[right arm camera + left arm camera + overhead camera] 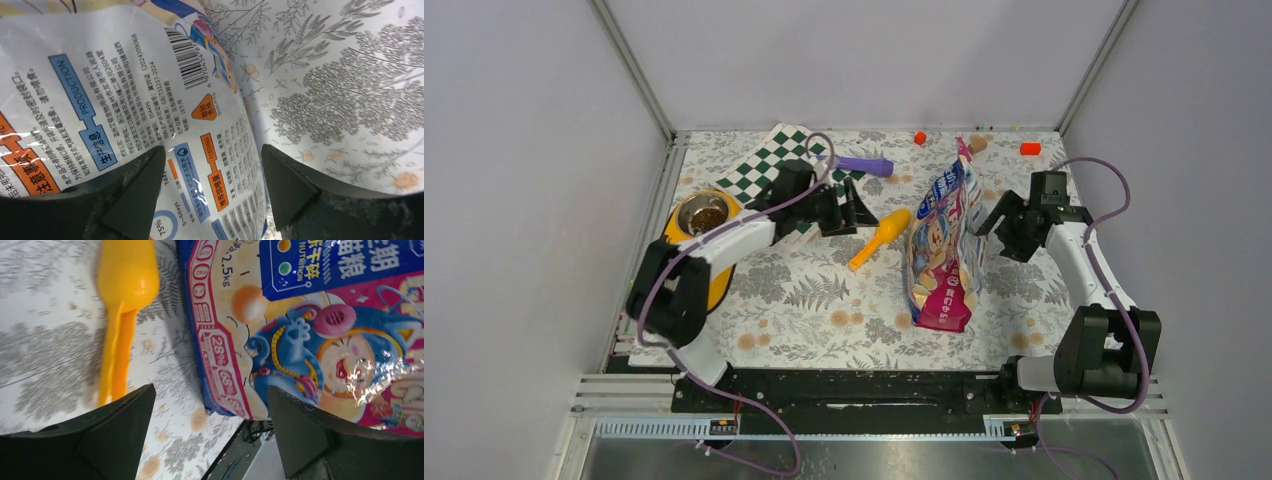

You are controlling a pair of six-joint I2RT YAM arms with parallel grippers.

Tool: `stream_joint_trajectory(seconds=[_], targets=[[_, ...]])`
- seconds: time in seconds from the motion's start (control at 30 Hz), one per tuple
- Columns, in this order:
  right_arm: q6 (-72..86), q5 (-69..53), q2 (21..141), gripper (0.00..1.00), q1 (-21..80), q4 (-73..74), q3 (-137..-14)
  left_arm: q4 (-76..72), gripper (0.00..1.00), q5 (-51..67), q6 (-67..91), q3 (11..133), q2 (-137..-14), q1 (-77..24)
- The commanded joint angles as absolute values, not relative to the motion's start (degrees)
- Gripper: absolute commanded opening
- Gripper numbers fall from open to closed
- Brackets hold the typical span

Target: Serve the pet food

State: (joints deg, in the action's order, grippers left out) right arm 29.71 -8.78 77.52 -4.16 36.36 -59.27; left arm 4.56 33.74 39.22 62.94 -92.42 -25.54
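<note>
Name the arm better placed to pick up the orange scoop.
Left. The left gripper, open, hovers beside the scoop; the right gripper is across the pet food bag, which blocks its way.

Bright even light; glare on bag [372,372]

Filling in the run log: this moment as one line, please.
left gripper: open, empty, near scoop and bag | right gripper: open, at bag | bowl: holds kibble

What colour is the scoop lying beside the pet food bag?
The scoop is plain yellow-orange all over, bowl and handle alike; the left wrist view shows it best.
</note>
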Motion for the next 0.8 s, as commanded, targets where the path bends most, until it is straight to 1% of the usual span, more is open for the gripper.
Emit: stream_joint_trajectory(seconds=[0.0, 0.1, 0.27, 0.37, 0.5, 0.63, 0.67, 0.7, 0.77], targets=[[34.3, -16.5, 79.1, 0.79, -4.0, 24.4, -54.1, -8.0, 0.84, 38.6, 51.8, 68.2, -101.9, -27.7], [36.8, -17.4, 79.7, 0.79, -4.2, 20.9, -51.0, -12.3, 0.82, 39.1, 58.8, 70.5, -108.2, -28.6], [39.7, -23.2, 81.8, 0.76, -4.7, 14.8, -46.4, -23.2, 0.82, 42.3, 68.4, 71.8, -115.9, -30.2], [40.4, -26.2, 83.7, 0.75, -4.8, 12.9, -44.1, -27.6, 0.81, 43.4, 72.3, 71.7, -118.9, -31.8], [43.0, -29.4, 83.5, 0.72, -4.8, 11.5, -40.6, -33.3, 0.79, 43.4, 76.1, 69.3, -120.1, -32.6], [47.9, -34.0, 80.3, 0.68, -4.5, 9.8, -35.2, -37.4, 0.71, 43.0, 77.9, 65.9, -118.8, -32.6], [48.9, -34.5, 79.0, 0.67, -4.3, 9.5, -33.8, -37.7, 0.67, 42.8, 77.9, 65.2, -111.0, -32.7], [49.8, -35.2, 77.7, 0.66, -3.8, 9.3, -32.1, -37.9, 0.64, 42.6, 77.9, 64.3, -116.8, -32.7], [51.5, -35.9, 75.7, 0.66, -2.5, 8.8, -30.2, -38.3, 0.59, 41.7, 77.9, 62.6, -116.6, -32.7]])
